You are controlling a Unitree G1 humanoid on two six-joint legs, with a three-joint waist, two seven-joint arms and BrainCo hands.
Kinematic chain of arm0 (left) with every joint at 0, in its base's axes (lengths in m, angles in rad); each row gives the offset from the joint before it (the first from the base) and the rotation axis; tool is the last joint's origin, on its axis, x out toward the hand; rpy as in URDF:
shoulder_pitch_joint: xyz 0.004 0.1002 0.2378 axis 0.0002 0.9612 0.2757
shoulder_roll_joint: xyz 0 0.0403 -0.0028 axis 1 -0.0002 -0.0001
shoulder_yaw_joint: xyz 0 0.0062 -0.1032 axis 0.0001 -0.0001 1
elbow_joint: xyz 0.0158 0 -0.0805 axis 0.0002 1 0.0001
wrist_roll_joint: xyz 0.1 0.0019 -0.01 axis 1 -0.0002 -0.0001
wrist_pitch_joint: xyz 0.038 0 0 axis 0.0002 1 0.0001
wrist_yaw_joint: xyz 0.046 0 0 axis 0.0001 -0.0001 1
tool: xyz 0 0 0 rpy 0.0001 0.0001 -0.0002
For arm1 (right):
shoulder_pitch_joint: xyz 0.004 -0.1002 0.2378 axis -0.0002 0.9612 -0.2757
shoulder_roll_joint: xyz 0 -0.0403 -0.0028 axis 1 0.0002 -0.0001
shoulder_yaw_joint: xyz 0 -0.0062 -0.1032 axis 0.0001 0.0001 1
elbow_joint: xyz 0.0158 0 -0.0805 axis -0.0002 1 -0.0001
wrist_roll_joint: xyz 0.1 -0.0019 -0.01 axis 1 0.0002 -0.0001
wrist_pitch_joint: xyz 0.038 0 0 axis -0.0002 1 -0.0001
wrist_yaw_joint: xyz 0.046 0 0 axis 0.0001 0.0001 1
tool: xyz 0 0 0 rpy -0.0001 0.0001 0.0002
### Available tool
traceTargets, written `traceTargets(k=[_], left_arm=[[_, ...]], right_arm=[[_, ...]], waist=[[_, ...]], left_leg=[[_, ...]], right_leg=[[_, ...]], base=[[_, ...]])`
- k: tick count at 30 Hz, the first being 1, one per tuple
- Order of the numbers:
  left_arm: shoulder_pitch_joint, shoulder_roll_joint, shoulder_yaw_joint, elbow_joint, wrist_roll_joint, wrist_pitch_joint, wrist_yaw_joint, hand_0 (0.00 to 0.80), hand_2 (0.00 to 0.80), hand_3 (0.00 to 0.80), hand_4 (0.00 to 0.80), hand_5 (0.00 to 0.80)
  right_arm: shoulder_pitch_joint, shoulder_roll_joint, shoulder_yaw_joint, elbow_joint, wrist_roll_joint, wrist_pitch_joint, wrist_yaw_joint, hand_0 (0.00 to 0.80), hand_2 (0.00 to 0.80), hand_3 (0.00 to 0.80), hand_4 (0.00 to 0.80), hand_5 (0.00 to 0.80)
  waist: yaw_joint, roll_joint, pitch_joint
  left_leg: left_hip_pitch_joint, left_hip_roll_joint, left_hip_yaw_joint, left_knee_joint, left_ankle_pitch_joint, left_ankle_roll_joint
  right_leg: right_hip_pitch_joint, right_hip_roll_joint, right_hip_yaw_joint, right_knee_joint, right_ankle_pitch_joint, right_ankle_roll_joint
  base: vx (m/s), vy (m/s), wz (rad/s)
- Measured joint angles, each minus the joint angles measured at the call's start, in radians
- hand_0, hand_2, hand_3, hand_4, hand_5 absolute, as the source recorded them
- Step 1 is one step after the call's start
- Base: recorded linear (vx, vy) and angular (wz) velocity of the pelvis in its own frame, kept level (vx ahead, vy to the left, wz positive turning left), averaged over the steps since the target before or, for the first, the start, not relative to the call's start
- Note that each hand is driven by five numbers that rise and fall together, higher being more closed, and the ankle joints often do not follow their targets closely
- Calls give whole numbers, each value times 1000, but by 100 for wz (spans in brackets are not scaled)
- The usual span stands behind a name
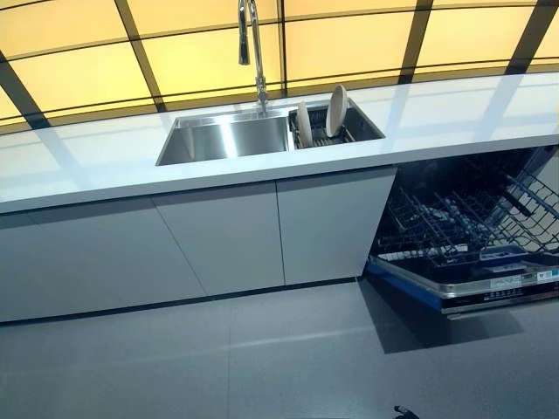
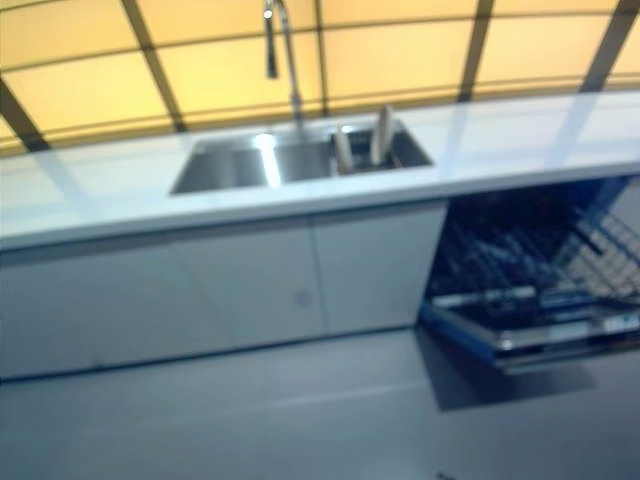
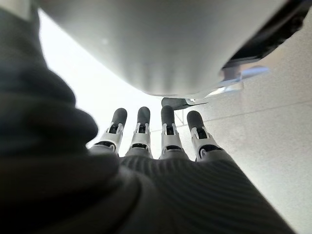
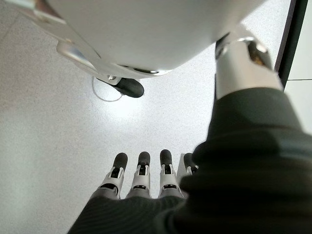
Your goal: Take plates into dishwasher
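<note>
- You're basically at square one here. Both plates (image 1: 336, 110) sit upright in the dark rack (image 1: 321, 137) in the right-hand part of the sink (image 1: 227, 138), one leaning taller than the other, just right of the faucet (image 1: 251, 44).
- The dishwasher (image 1: 472, 236) is open off to your right below the counter (image 1: 454, 113), door down and lower basket (image 1: 463, 218) pulled out. I can't spot any plate in it, though the far end runs out of view.
- Neither hand shows in the head views. The left hand (image 3: 161, 141) has its fingers straight and side by side, pointing at the floor, holding nothing.
- Same for the right hand (image 4: 141, 178): fingers out straight, relaxed, empty.
- So my read: nothing loaded yet. You'd have to walk up to the sink, grab a plate, carry it over, then repeat.
- Writing: there's a small pale sticker (image 1: 543, 275) on the front edge of the dishwasher door, but it's too tiny to read. Nothing else legible anywhere.
</note>
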Motion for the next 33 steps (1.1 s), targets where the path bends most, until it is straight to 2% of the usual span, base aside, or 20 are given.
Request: traceTargets(k=[8,12,16,17,18,19,20,21,22,24,25,26,27,28,29,30,31,32,33], left_arm=[[0,-1,0,0,1,23,12,0,0,0,0,0],[-2,-1,-7,0,1,23,17,0,0,0,0,0],[-10,0,-21,1,0,22,19,0,0,0,0,0],[-22,1,-21,3,-6,21,23,0,0,0,0,0],[-29,2,-12,6,-25,15,39,0,0,0,0,0],[-37,4,-5,11,-32,8,50,0,0,0,0,0],[-52,9,11,21,-49,-4,69,0,0,0,0,0],[-57,28,42,31,-89,-28,85,0,0,0,0,0],[-64,30,71,29,-122,-50,93,0,0,0,0,0],[-55,20,90,25,-136,-73,99,0,0,0,0,0],[-46,-3,98,34,-136,-88,105,0,0,0,0,0],[-40,-33,100,45,-136,-89,105,0,0,0,0,0],[-36,-20,102,33,-136,-96,104,0,0,0,0,0],[-21,12,106,16,-137,-106,108,0,0,0,0,0],[-10,28,143,15,-153,-104,116,0,0,0,0,0],[-23,28,146,15,-163,-110,117,0,0,0,0,0],[-27,23,147,15,-170,-110,117,0,0,0,0,0],[-29,-1,161,18,-182,-109,122,0,0,0,0,0],[-20,-6,162,19,-189,-106,123,0,0,0,0,0]], right_arm=[[1,-2,0,2,0,-34,17,0,0,0,0,0],[0,-1,4,-2,-50,-41,-65,0,0,0,0,0],[-5,0,13,-2,-114,-35,-145,0,0,0,0,0],[-15,0,15,-2,-134,-33,-164,0,0,0,0,0],[-27,0,16,-2,-146,-33,-172,0,0,0,0,0],[-41,2,19,1,-147,-32,-172,0,0,0,0,0],[-63,10,25,6,-147,-32,-172,0,0,0,0,0],[-82,18,29,13,-148,-33,-181,0,0,0,0,0],[-89,21,32,17,-149,-32,-191,0,0,0,0,0],[-94,7,38,29,-153,-33,-199,0,0,0,0,0],[-99,-10,50,50,-153,-35,-199,0,0,0,0,0],[-117,-35,47,57,-152,-34,-200,0,0,0,0,0],[-118,-11,45,56,-150,-31,-199,0,0,0,0,0],[-116,19,48,53,-150,-33,-197,0,0,0,0,0],[-114,32,49,33,-146,-37,-197,0,0,0,0,0],[-107,37,41,50,-145,-33,-192,0,0,0,0,0],[-107,38,39,57,-145,-32,-189,0,0,0,0,0],[-100,29,32,70,-146,-35,-177,0,0,0,0,0],[-97,21,21,82,-147,-40,-157,0,0,0,0,0]], waist=[[-2,1,-1],[-3,1,0],[-5,1,8],[-4,5,20],[-2,2,32],[-1,0,43],[-1,-29,72],[13,-61,99],[21,-85,117],[38,-83,120],[39,-45,118],[59,74,122],[86,69,143],[114,-3,151],[81,-51,170],[107,-68,173],[120,-74,177],[138,-64,186],[138,-46,188]], left_leg=[[0,1,1,1,0,0],[-1,3,1,5,0,1],[-5,14,0,21,-4,5],[-19,20,0,62,-17,8],[-48,27,0,113,-23,-5],[-72,23,-1,156,-28,-12],[-130,10,-3,266,-26,-17],[-208,-6,-13,429,5,-42],[-276,-36,-39,520,15,-60],[-281,-83,-23,460,-2,-60],[-278,-109,-24,339,-11,-46],[-276,-17,-38,237,-55,-57],[-256,3,-46,217,38,-19],[-235,-23,-8,210,40,-14],[-314,-21,-14,357,38,-14],[-382,-21,15,366,29,-33],[-400,-18,33,332,34,-36],[-417,-1,75,233,63,-19],[-423,16,107,191,75,-8]], right_leg=[[0,1,2,0,0,0],[0,4,5,3,0,0],[-3,14,28,7,-7,-3],[-10,20,43,24,-17,-15],[-34,25,42,52,-27,-23],[-48,24,44,72,-36,-27],[-71,8,49,112,-51,-36],[-73,-8,68,123,-55,-46],[-74,-24,105,126,-51,-59],[-82,-39,134,117,-52,-62],[-64,-12,169,42,-77,-21],[-95,110,131,217,-101,-57],[-120,144,104,437,-208,-62],[-108,126,122,485,-307,-85],[-29,133,110,359,-327,-159],[-26,129,121,329,-323,-155],[-23,128,130,316,-320,-156],[12,131,127,273,-313,-146],[36,131,106,267,-306,-146]], base=[[-1,-62,0],[-12,-113,-1],[-3,-105,1],[8,-135,-5],[15,-134,-6],[53,-80,-7],[197,-24,-7],[310,0,-23],[432,36,-49],[361,32,-67],[416,35,-80],[520,54,-102],[633,99,-117],[678,138,-59],[685,176,-13],[504,160,27],[464,184,-11],[467,183,-24],[500,181,-17]])
